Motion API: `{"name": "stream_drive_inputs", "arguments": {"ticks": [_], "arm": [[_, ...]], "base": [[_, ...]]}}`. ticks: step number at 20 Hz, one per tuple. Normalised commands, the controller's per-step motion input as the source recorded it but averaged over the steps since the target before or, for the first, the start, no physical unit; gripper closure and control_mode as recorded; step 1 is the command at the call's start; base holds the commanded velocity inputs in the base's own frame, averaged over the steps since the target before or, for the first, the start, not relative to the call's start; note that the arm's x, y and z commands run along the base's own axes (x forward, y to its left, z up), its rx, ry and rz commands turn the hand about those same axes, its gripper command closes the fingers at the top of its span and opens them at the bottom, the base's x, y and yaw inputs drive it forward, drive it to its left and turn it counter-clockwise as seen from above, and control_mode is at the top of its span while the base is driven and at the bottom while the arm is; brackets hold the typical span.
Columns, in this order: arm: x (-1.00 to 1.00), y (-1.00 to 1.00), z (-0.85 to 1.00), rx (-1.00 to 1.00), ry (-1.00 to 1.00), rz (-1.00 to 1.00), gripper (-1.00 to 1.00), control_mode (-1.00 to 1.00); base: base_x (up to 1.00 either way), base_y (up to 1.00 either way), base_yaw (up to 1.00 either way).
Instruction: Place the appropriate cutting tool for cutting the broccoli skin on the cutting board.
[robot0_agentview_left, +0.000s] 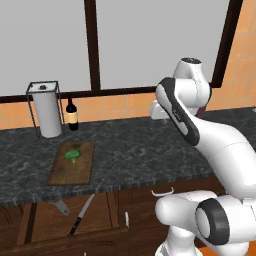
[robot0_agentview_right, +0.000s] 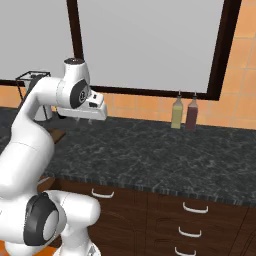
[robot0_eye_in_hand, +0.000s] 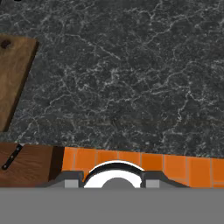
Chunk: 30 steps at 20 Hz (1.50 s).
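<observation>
Left base view: dark marble counter (robot0_agentview_left: 145, 150)

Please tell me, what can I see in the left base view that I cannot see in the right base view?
The left base view alone shows the broccoli lying on the cutting board, and an open drawer below the counter holding the knife and the peeler. The right base view alone shows two bottles by the wall. Both show the dark counter, the window and the paper towel holder.
</observation>
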Motion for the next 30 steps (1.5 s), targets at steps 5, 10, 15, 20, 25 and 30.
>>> {"name": "stream_drive_inputs", "arguments": {"ticks": [5,10,15,20,25,30], "arm": [[-0.72,0.59,-0.24,-0.05,-0.01,0.05,-1.00,-1.00],[-0.66,1.00,-0.74,0.00,0.15,0.00,-1.00,-1.00],[-0.39,1.00,-0.49,0.00,0.19,-0.12,-1.00,-1.00],[-0.13,1.00,-0.40,-0.03,0.18,-0.20,-1.00,-1.00],[-0.09,1.00,-0.49,-0.04,0.12,-0.22,-1.00,-1.00],[-0.19,0.82,-0.55,0.00,0.08,-0.16,-1.00,-1.00]], "base": [[0.00,0.00,0.00],[0.00,0.00,0.00],[0.00,0.00,0.00],[0.00,0.00,0.00],[0.00,0.00,0.00],[0.00,0.00,0.00]]}}
